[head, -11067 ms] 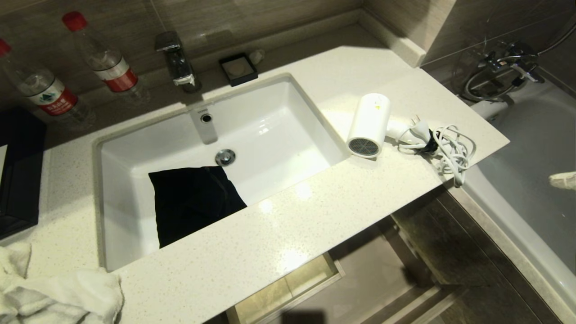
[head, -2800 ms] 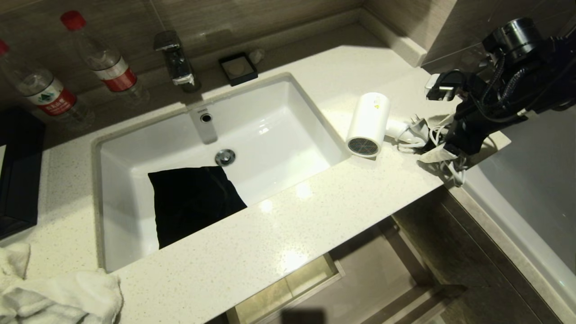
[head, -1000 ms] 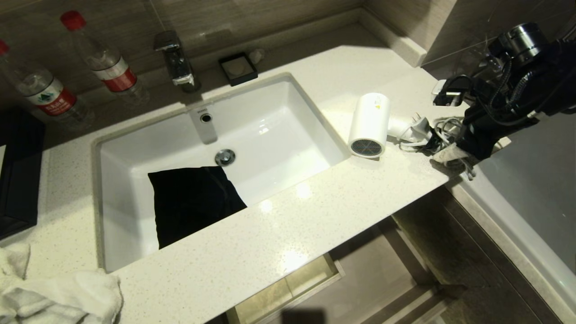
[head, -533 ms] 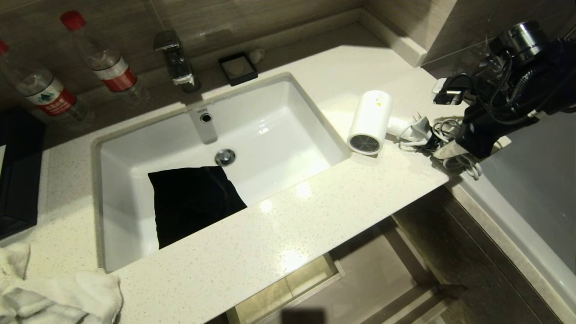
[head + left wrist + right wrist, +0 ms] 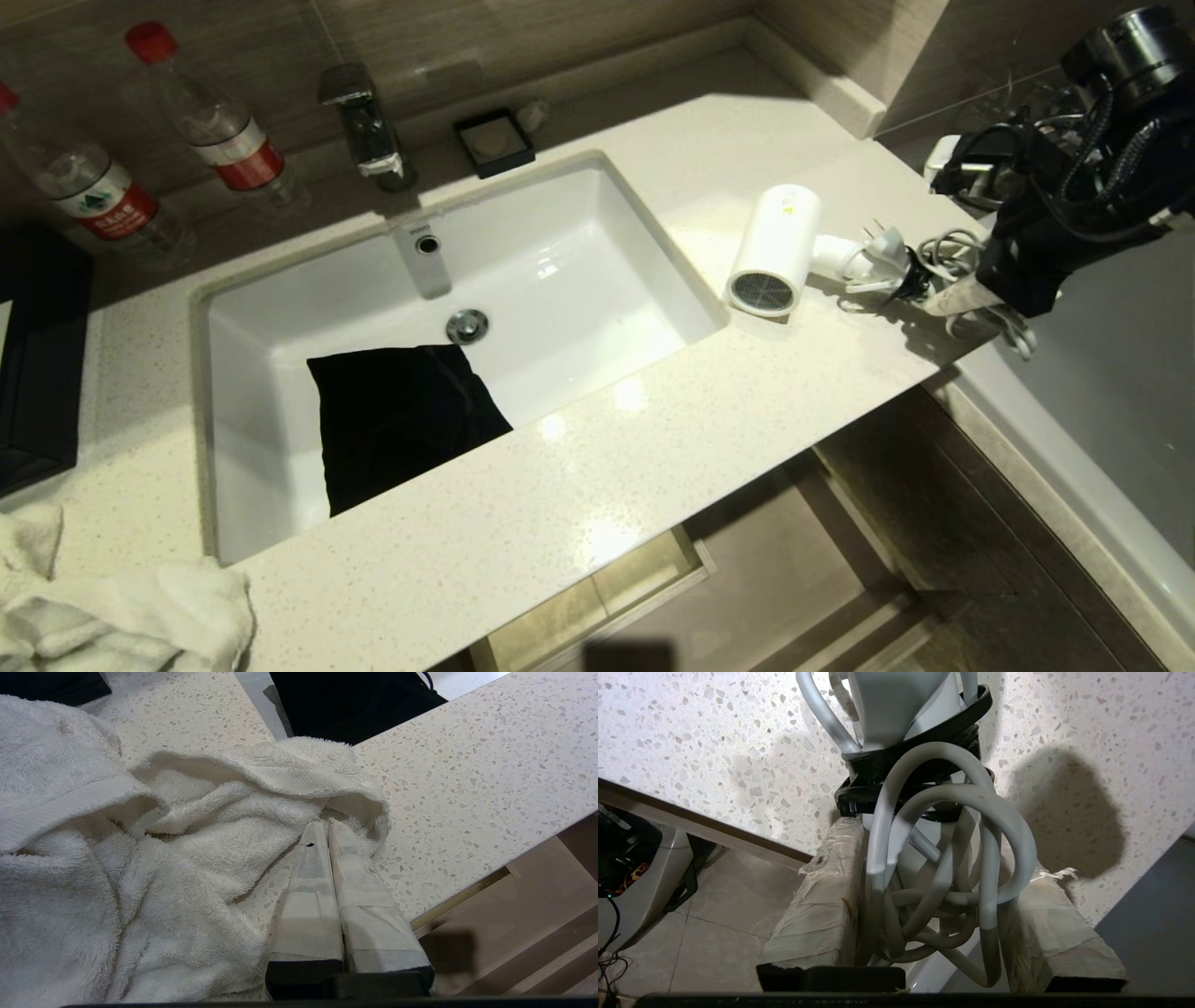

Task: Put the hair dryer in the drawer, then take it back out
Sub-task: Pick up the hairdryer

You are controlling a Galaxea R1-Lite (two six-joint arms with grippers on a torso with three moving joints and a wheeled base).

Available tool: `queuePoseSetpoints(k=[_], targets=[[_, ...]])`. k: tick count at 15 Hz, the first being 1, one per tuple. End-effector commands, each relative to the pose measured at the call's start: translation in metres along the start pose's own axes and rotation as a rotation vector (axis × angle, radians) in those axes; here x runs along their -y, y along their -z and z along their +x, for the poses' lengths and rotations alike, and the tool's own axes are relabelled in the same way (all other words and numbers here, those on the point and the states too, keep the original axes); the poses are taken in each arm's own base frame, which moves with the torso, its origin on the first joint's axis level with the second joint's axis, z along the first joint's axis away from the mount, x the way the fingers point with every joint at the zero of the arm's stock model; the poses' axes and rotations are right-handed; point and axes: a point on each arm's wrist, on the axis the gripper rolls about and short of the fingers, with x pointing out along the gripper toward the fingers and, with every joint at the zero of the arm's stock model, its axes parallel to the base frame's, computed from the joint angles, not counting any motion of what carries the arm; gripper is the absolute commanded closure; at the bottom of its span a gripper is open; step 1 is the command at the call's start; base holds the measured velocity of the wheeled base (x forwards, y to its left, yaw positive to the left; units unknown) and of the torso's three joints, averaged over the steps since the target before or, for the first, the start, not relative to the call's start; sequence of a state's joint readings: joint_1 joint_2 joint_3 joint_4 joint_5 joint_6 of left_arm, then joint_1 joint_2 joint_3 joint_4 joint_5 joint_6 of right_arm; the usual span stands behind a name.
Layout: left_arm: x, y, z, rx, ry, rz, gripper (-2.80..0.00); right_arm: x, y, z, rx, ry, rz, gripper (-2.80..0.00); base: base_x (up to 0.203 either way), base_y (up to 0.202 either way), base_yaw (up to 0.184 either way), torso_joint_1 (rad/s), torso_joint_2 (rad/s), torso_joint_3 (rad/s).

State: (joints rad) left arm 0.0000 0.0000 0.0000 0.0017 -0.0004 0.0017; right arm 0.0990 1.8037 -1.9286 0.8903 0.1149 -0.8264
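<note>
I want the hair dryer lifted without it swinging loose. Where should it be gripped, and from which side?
Probably the handle end, from the counter's bathtub side: the hair dryer lies with its fat barrel toward the sink, too wide a bite. The right gripper is already shut there, on handle and bundled cord together, so the cord shouldn't dangle.

Speckled pale counter point(image 5: 579, 485) around sink point(image 5: 597, 233), dryer point(image 5: 773, 250) and cord point(image 5: 938, 858) lying on it by right gripper point(image 5: 941, 896), towel point(image 5: 140, 858) at left gripper point(image 5: 327, 826), bottles point(image 5: 224, 131) at back.
</note>
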Motion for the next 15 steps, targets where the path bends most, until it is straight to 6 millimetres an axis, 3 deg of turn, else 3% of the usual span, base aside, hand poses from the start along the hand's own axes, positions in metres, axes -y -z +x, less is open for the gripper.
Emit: queuePoseSetpoints(k=[1,6,9,13,15], targets=[[0.0,0.0,0.0,0.001,0.0,0.0,0.0,-0.001,0.004,-0.021,0.016,0.034,0.002,0.0,0.0,0.0,0.0,0.0,0.0,0.0],[0.0,0.0,0.0,0.002,0.0,0.0,0.0,-0.006,0.012,-0.044,0.016,0.055,0.015,0.0,0.0,0.0,0.0,0.0,0.0,0.0],[0.0,0.0,0.0,0.0,0.0,0.0,0.0,-0.017,0.026,-0.046,-0.027,0.024,0.03,0.0,0.0,0.0,0.0,0.0,0.0,0.0],[0.0,0.0,0.0,0.001,0.0,0.0,0.0,-0.027,0.052,-0.036,-0.147,-0.023,0.066,0.0,0.0,0.0,0.0,0.0,0.0,0.0],[0.0,0.0,0.0,0.001,0.0,0.0,0.0,-0.026,0.053,-0.026,-0.17,-0.041,0.069,0.0,0.0,0.0,0.0,0.0,0.0,0.0]])
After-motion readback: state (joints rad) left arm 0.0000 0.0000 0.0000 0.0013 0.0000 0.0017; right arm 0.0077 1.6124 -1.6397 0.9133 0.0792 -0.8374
